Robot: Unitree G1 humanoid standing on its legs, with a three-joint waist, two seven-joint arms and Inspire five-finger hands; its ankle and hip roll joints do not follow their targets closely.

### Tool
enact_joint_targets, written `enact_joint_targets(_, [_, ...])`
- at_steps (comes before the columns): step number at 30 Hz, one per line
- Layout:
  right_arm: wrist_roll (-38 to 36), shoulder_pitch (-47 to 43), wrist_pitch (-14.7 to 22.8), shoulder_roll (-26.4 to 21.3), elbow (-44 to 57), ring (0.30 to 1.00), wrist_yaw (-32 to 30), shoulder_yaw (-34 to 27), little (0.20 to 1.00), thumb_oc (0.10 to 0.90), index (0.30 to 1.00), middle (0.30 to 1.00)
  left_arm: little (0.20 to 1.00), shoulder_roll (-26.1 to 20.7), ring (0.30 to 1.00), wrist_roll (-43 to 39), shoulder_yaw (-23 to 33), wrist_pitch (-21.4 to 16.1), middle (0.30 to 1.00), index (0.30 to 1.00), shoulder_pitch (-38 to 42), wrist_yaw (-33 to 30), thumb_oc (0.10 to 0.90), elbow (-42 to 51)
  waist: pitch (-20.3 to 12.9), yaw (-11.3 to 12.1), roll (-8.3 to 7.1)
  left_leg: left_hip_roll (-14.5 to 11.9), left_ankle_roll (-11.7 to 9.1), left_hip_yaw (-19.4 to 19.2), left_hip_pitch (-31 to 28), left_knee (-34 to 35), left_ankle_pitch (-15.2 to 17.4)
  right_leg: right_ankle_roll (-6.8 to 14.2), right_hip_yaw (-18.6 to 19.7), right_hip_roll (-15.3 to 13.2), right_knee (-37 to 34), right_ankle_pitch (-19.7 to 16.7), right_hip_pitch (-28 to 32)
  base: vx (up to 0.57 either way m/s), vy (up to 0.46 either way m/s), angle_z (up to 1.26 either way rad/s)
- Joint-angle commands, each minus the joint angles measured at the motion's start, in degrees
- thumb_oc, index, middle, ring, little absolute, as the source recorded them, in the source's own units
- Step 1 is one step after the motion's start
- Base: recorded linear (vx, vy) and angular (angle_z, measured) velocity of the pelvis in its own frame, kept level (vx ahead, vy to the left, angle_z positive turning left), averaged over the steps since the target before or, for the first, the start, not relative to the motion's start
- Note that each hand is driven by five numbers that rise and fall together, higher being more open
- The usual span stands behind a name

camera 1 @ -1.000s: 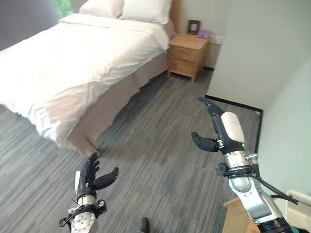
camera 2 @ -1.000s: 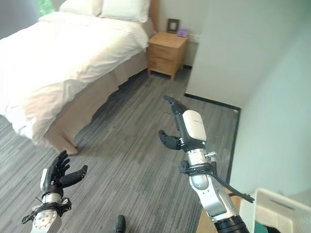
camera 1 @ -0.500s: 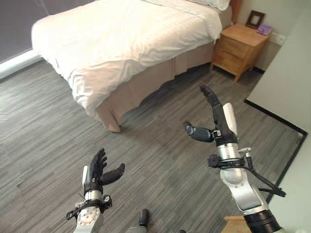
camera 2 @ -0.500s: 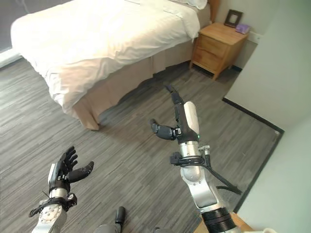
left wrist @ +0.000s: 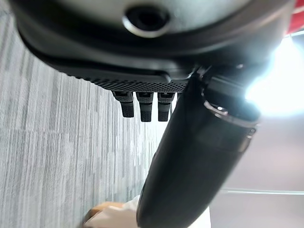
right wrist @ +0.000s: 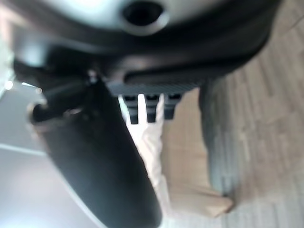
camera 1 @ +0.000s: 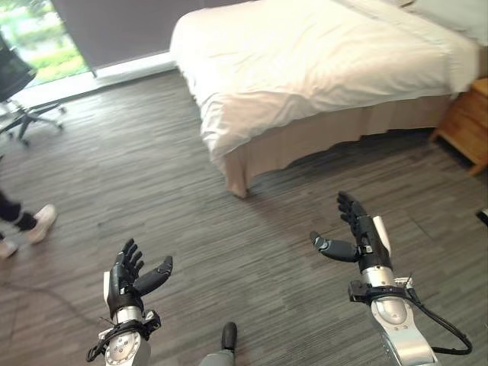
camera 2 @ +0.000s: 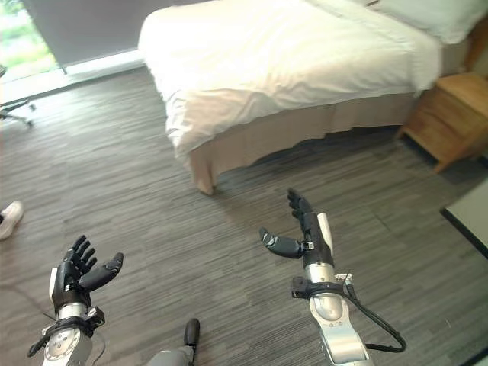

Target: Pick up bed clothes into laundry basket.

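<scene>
Left eye view: bed (camera 1: 328, 69) at top centre to right, covered by a white duvet (camera 1: 305, 53) that hangs over the near corner above a tan bed skirt (camera 1: 320, 141). No separate clothes can be made out on it, and no laundry basket to point at. Grey plank floor (camera 1: 152, 168) between robot and bed. Left hand (camera 1: 130, 276) near left, low, fingers spread, holding nothing. Right hand (camera 1: 358, 232) near right, raised, fingers straight, thumb out, holding nothing. A person's shoe (camera 1: 42, 221) at the far left edge; an office chair (camera 1: 19, 91) far left by the window.

Right eye view: same layout; wooden nightstand (camera 2: 450, 114) at far right beside the bed, a pillow (camera 2: 427, 15) at the bed's head.

Left wrist view: fingers extended over floor, thumb across, grasping nothing.

Right wrist view: fingers extended toward the bed corner; skirt and white cloth show past them, apart from the hand.

Handling note: both hands are well apart from the bed, so closing in squarely on the near corner seems needed before any grasp; soft cloth is best gathered in a full fold, not pinched at an edge
</scene>
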State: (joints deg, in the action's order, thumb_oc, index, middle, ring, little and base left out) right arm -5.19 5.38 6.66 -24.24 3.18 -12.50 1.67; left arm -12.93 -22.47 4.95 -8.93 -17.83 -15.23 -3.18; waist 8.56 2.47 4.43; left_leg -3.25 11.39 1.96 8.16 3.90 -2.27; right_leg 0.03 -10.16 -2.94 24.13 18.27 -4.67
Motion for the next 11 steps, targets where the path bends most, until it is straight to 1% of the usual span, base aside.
enact_joint_targets(1, [-0.73,-6.15,6.3,1.92,2.95,0.9,-2.24,-5.39,0.9,0.8,0.9,0.9,0.9,-4.56,0.9,1.24,3.38,-5.66,0.9,0.9,5.12,1.67,0.8,6.27,0.86,0.87,-5.04,-4.95,-17.92,-1.38,-8.05,-6.06,4.7,6.45,-4.3,-5.18,-28.55,-18.77,7.45,0.05,0.093,1.12])
enact_joint_targets(2, [-0.53,-5.63,6.19,2.13,3.01,0.9,-2.33,-5.94,0.9,0.8,0.9,0.9,0.9,-4.4,0.9,1.7,3.21,-5.23,0.9,0.9,4.7,1.8,0.8,6.55,-0.01,0.85,-4.46,-5.24,-18.06,-1.32,-9.74,-2.63,3.78,6.59,-4.82,-4.81,-28.62,-18.56,7.59,0.09,0.127,1.16])
enact_joint_targets(3, [0.06,-4.54,6.04,2.42,2.25,0.9,-2.96,-7.29,0.9,0.8,0.9,0.9,0.9,-4.38,0.9,2.58,2.57,-4.76,0.9,0.9,5.04,2.23,0.8,6.25,-1.36,0.63,-3.8,-5.9,-18.82,-1.29,-11.1,0.68,2.32,6.87,-6.41,-5.06,-28.71,-18.43,7.9,0.08,0.134,0.67])
enact_joint_targets(5, [-0.15,-4.04,5.83,2.58,1.96,0.9,-3.09,-7.69,0.9,0.8,0.9,0.9,0.9,-4.55,0.9,3.01,2.31,-4.51,0.9,0.9,5.02,2.31,0.8,6.15,-1.81,0.29,-3.53,-5.98,-19.0,-0.76,-11.09,1.09,2.14,6.88,-7.29,-5.12,-28.78,-18.37,8.2,0.03,0.073,0.5])
enact_joint_targets(7, [-1.88,-3.48,5.37,3.38,0.91,0.9,-2.26,-7.28,0.9,0.8,0.9,0.9,0.9,-4.74,0.9,3.38,2.21,-3.79,0.9,0.9,4.17,3.04,0.8,5.91,-2.52,0.05,-3.2,-5.74,-18.69,-0.47,-11.19,1.1,2.36,7.07,-7.62,-5.3,-28.79,-18.37,8.64,0.01,0.073,0.56])
enact_joint_targets(11, [-4.08,-2.77,4.82,3.97,-0.13,0.9,-0.71,-6.22,0.9,0.8,0.9,0.9,0.9,-4.29,0.9,2.65,2.83,-3.35,0.9,0.9,2.78,3.6,0.8,5.67,-3.03,0.54,-3.42,-5.24,-18.31,-0.52,-11.61,1.1,2.73,7.29,-6.98,-5.74,-28.72,-18.74,8.84,0.0,0.091,0.26])
